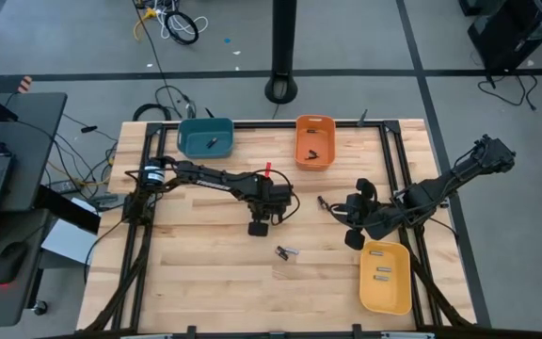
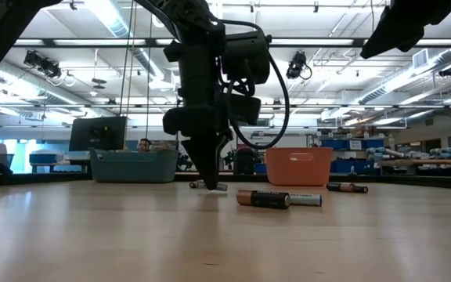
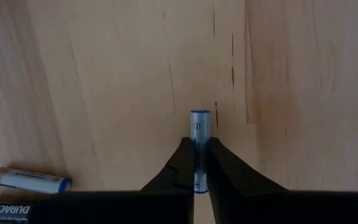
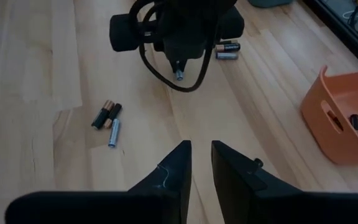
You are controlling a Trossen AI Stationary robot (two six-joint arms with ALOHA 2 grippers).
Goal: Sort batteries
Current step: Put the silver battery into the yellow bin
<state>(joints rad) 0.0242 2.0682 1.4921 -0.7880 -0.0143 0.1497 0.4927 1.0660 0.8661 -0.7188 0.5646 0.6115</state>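
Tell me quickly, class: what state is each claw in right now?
Left claw: closed on a slim silver battery above the table.
Right claw: nearly closed, empty, waiting near the yellow bin.

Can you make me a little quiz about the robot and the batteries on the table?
1. True or false: the left gripper is pinching a slim silvery cylinder battery.
2. How many plastic bins sit on the wooden table? A two, B three, C four.
3. Fill in: the bin nearest the right gripper is coloured ___.

Key: 1 true. 2 B: teal bin, orange bin, yellow bin. 3 yellow.
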